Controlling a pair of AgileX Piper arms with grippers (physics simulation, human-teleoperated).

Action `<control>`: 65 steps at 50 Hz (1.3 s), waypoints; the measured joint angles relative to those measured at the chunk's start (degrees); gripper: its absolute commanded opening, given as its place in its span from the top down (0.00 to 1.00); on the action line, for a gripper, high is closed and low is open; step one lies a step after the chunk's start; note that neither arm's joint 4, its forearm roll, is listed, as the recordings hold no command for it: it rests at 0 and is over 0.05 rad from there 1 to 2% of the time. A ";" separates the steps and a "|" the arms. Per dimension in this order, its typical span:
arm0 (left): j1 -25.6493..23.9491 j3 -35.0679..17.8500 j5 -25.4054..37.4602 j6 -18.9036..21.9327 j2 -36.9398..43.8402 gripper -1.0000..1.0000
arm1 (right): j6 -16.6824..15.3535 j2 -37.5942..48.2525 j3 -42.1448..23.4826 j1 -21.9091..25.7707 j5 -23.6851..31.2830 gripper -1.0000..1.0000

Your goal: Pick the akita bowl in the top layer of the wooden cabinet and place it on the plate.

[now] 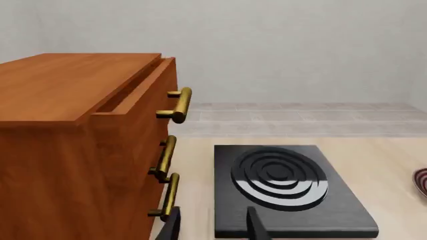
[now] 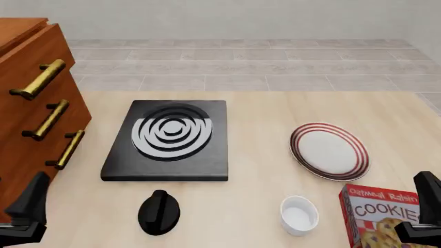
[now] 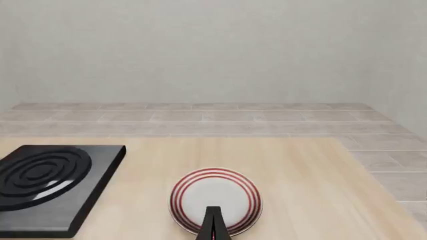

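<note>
The wooden cabinet [image 2: 28,129] stands at the table's left edge, with three brass bar handles. Its top layer [image 1: 137,97] is pulled out by a narrow gap. The akita bowl is hidden; nothing shows through that gap. The plate [image 2: 329,151], white with red rings, lies right of centre and is bare. My left gripper [image 1: 212,214] hangs open low in front of the cabinet, with nothing between its fingers. It shows at the near left corner [image 2: 31,201]. My right gripper [image 3: 213,212] is shut and empty on the near side of the plate, at the near right corner [image 2: 426,199].
A black stove slab [image 2: 169,139] with rings lies between the cabinet and the plate. Near the front edge are a black knob-like object [image 2: 159,212], a plain white cup [image 2: 299,215] and a red cookie box [image 2: 382,217].
</note>
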 measured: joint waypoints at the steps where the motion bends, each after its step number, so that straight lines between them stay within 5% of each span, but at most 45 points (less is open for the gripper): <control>1: 0.00 -0.01 -0.09 0.02 0.15 0.00 | -0.05 0.07 -0.01 0.01 -0.04 1.00; 28: -2.04 -2.33 -6.11 2.63 12.12 0.00 | -0.41 0.85 -0.02 -0.05 -0.54 1.00; 65: -5.80 -18.94 4.18 4.22 18.06 0.00 | -0.18 -0.07 0.03 -0.13 0.23 1.00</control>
